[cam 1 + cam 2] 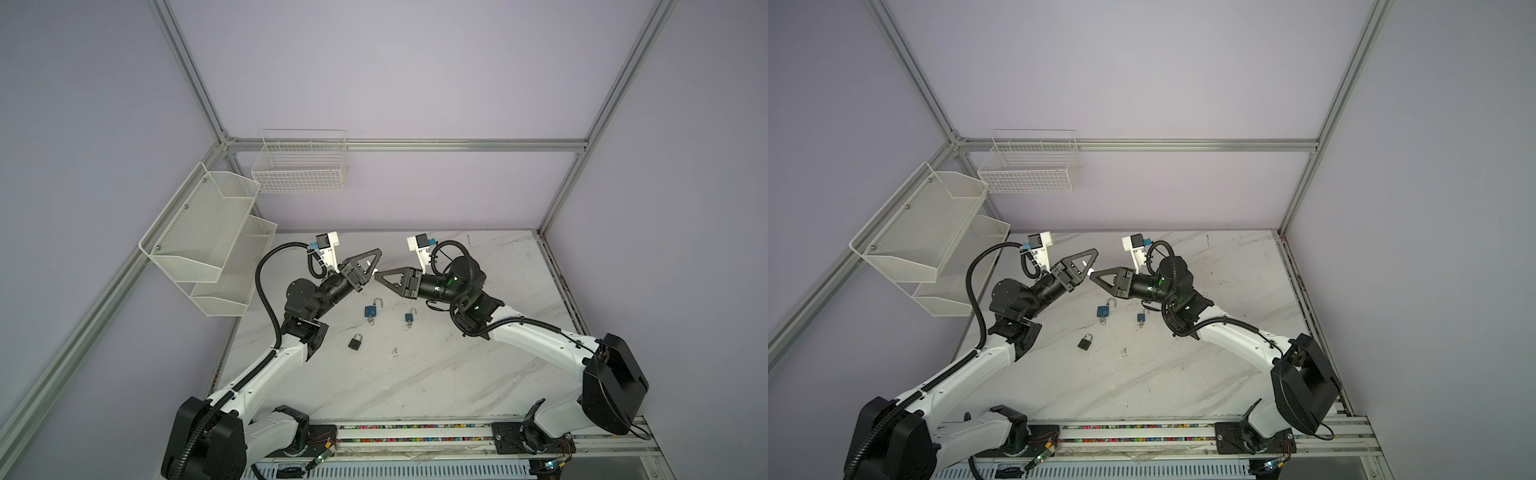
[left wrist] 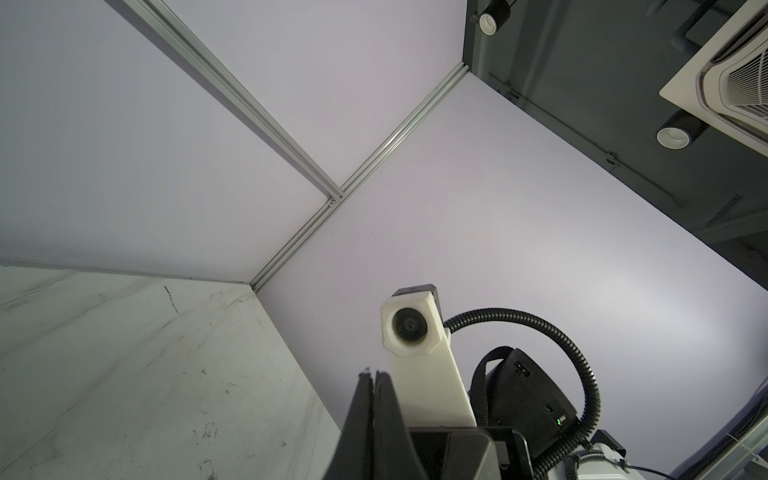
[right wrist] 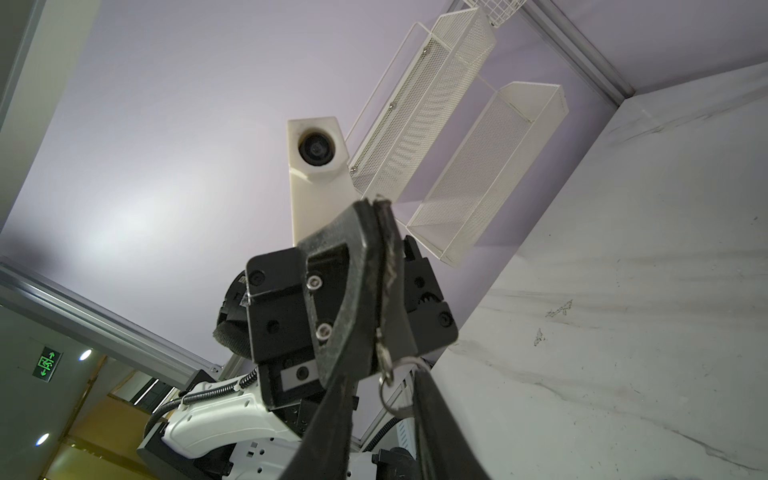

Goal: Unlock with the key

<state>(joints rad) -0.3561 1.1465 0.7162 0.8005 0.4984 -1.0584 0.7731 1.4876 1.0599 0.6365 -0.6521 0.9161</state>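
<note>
**Key** [image 3: 384, 359], silver, on a wire ring [image 3: 385, 403].

**Right wrist view:** the key juts from the seam of the left fingers [image 3: 363, 270], which are pressed together on it. The ring hangs below that seam, in the gap between the right fingers [image 3: 328, 415], which stand spread on either side of it. Whether either finger touches the ring cannot be told.

**Left wrist view:** the closed fingertips [image 2: 362, 403] of the left fingers appear. The key and ring are hidden from this view.

**Both top views:** the key [image 1: 375, 272] [image 1: 1090, 272] is only a pale fleck where the two sets of fingers meet, held above the bench [image 1: 457, 374]. The ring and the gap between the right fingers cannot be made out.

Only the top views show the locks, all lying on the bench. Two blue locks [image 1: 371, 310] [image 1: 409, 318] lie beneath the right fingers, and a black lock [image 1: 354, 342] lies apart from them, nearer the arm bases. The shackles are too small to judge.
</note>
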